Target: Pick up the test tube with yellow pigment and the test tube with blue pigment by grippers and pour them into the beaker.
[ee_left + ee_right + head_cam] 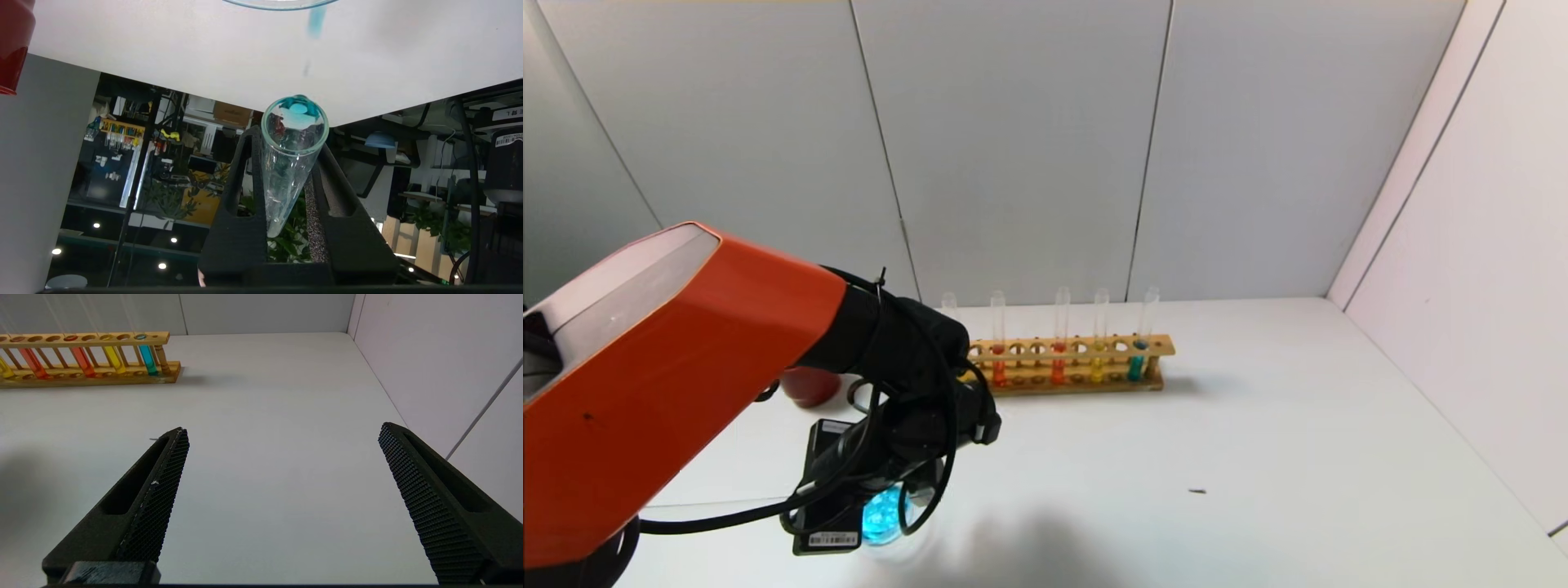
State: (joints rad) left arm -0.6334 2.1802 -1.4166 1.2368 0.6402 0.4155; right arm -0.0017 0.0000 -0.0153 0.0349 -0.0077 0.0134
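White bench is sitting in a grey-panelled booth, with a wooden rack toward the back wall.

Nearest: the left hand is hanging over the near-left part of the bench, pinching the test tube with blue pigment between its two fingers. The tube's long axis is running along the fingers, with its open mouth pointing away from the wrist and down at the beaker. The tube is looking nearly drained: just a cyan residue is clinging at the lip, and a streak of blue is showing between the mouth and the beaker rim at the edge of the left wrist view. In the head view the beaker is sitting right under the hand, glowing cyan with liquid inside, partly hidden by the hand's body and cables.

The right hand is hovering over bare bench on the right, fingers spread wide, nothing between them.

Farther back, a dark red cup is peeking out behind the left arm. In the rack, tubes are standing upright, mouths up: two orange-red ones, then the test tube with yellow pigment, then a teal tube at the right end.
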